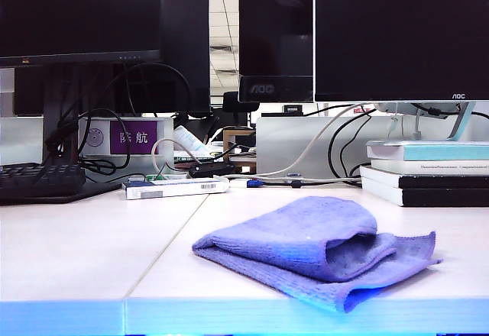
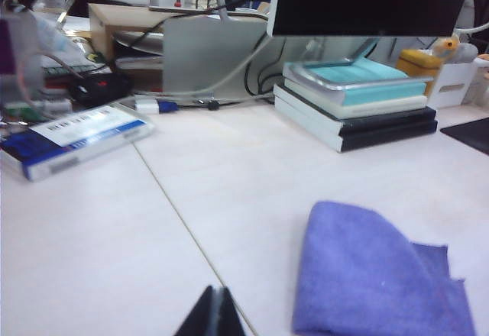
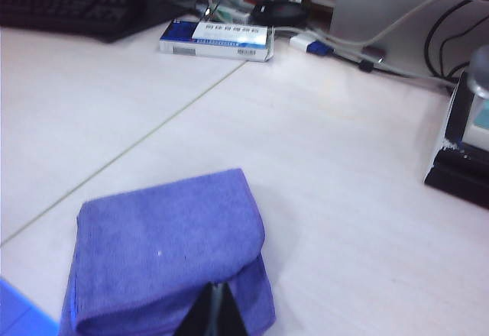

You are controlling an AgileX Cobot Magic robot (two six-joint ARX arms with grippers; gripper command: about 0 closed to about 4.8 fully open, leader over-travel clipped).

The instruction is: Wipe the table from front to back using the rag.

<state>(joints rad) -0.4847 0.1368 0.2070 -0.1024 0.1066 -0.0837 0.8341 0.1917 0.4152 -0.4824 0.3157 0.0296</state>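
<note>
The lavender rag (image 1: pixel 321 248) lies folded on the pale table (image 1: pixel 92 237), close to the light blue front edge and right of the seam. Neither gripper shows in the exterior view. In the left wrist view my left gripper (image 2: pixel 215 290) is shut and empty, its tips over the seam, with the rag (image 2: pixel 367 275) off to one side and apart from it. In the right wrist view my right gripper (image 3: pixel 217 287) is shut, its tips seen in front of the near fold of the rag (image 3: pixel 168 244); no cloth shows between them.
A blue and white box (image 1: pixel 176 187) lies at the back near the seam. A stack of books (image 1: pixel 428 172) stands at the back right under a monitor. A black keyboard (image 1: pixel 38 179) sits at the back left, with cables and monitors behind.
</note>
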